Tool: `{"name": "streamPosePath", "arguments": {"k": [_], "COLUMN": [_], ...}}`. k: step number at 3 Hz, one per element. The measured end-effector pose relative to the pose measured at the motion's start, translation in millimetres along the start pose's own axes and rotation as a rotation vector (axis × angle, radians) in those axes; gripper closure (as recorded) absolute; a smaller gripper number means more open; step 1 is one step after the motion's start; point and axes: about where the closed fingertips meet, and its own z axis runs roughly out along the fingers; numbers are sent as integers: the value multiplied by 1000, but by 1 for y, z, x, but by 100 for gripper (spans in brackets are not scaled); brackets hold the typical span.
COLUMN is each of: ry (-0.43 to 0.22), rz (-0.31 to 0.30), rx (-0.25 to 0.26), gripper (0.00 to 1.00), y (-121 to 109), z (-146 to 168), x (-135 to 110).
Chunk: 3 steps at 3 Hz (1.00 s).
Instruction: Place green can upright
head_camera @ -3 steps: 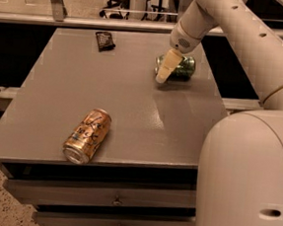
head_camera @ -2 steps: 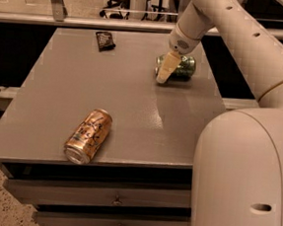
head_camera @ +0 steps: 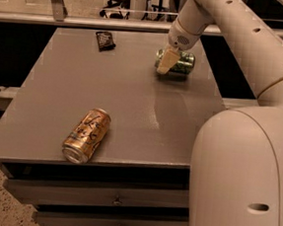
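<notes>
Slants down from the upper right as arm (head_camera: 228, 28), with gripper (head_camera: 166, 63) low against green can (head_camera: 182, 63), lying sideways at the table's (head_camera: 108, 92) far right. Cannot tell whether clamped or apart.

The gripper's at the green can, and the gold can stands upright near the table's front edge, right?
No: the camera view shows the gold can lying on its side near the front edge. The gripper is at the green can.

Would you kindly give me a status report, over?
Gripper at green can, table's far right. Green can on its side, not upright. Orange-gold can and dark packet lie well apart.
</notes>
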Motion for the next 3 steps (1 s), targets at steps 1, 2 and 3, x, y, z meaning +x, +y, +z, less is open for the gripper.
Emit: {"name": "streamPosePath", "arguments": {"k": [1, 2, 3], "ry": [-94, -342, -568], "rz": [-16, -15, 1], "rx": [-18, -80, -155], "gripper": [100, 100, 100], "y": [6, 17, 28], "z": [-20, -47, -65], "x": [-16, -43, -59]}}
